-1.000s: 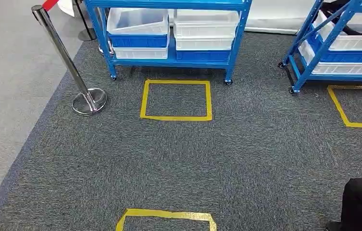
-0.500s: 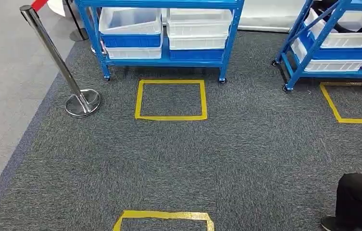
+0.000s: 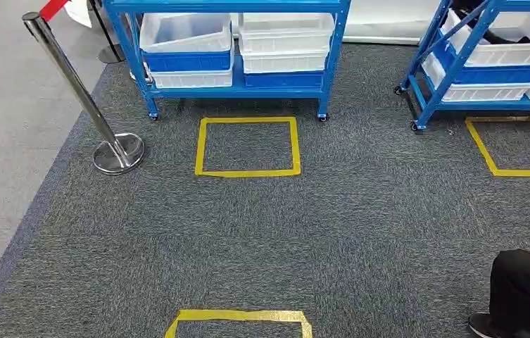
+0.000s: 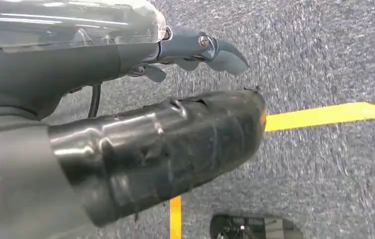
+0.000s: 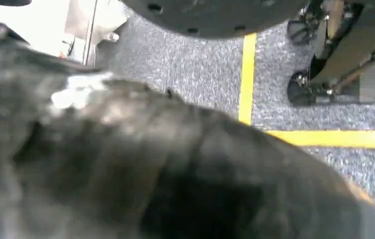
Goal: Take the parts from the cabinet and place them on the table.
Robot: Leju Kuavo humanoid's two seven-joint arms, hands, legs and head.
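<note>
This looks like a warehouse-style test hall or demonstration floor. Blue steel shelving racks on castors hold stacked white and blue plastic bins, with a second rack off to the right. Dark grey carpet is marked with yellow tape squares in front of the racks. A chrome queue stanchion with a red belt stands at the carpet's edge, beside lighter grey flooring.

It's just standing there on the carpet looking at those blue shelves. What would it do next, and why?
Probably step forward toward the yellow floor square before the blue cabinet. The white bins sit well ahead across open carpet, so nothing there seems within reach yet. The left hand hangs over the floor, holding nothing.
</note>
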